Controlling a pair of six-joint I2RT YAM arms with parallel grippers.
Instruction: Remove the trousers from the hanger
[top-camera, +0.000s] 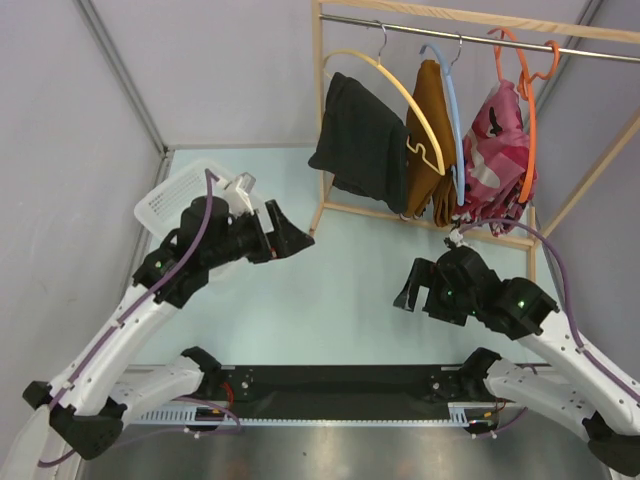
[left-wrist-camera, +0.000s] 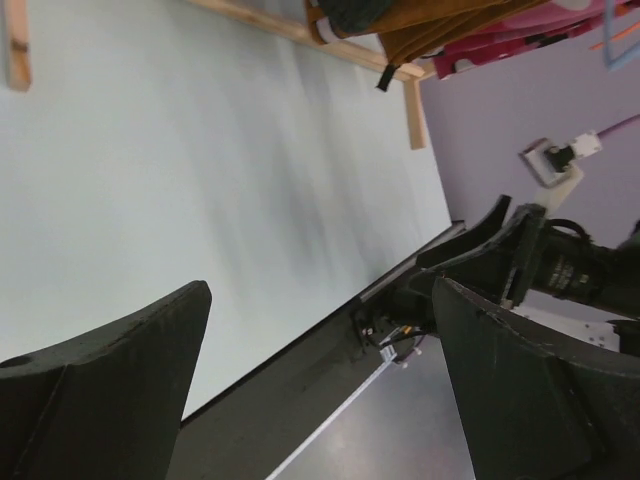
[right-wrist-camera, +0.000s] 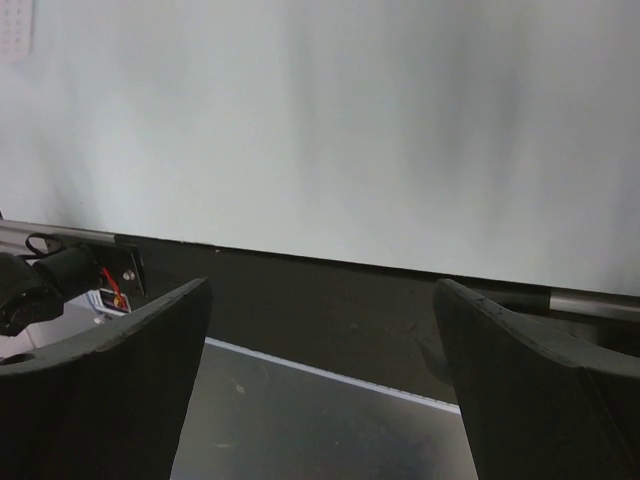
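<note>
The black trousers (top-camera: 360, 135) hang folded over the pale yellow hanger (top-camera: 402, 88), which hooks on the metal rail (top-camera: 480, 38) at the left end of the wooden rack. My left gripper (top-camera: 290, 238) is open and empty, raised above the table, left of and below the trousers. My right gripper (top-camera: 410, 285) is open and empty, low over the table in front of the rack. In the left wrist view the left gripper (left-wrist-camera: 322, 290) frames bare table and the right arm (left-wrist-camera: 560, 265). In the right wrist view the right gripper (right-wrist-camera: 322, 290) frames the table's near edge.
A mustard garment (top-camera: 428, 140) hangs on a light blue hanger (top-camera: 452, 110). A pink camouflage garment (top-camera: 495, 150) hangs on an orange hanger (top-camera: 525, 90). The rack's wooden base bar (top-camera: 400, 215) lies on the table. A white basket (top-camera: 165, 200) stands at the left.
</note>
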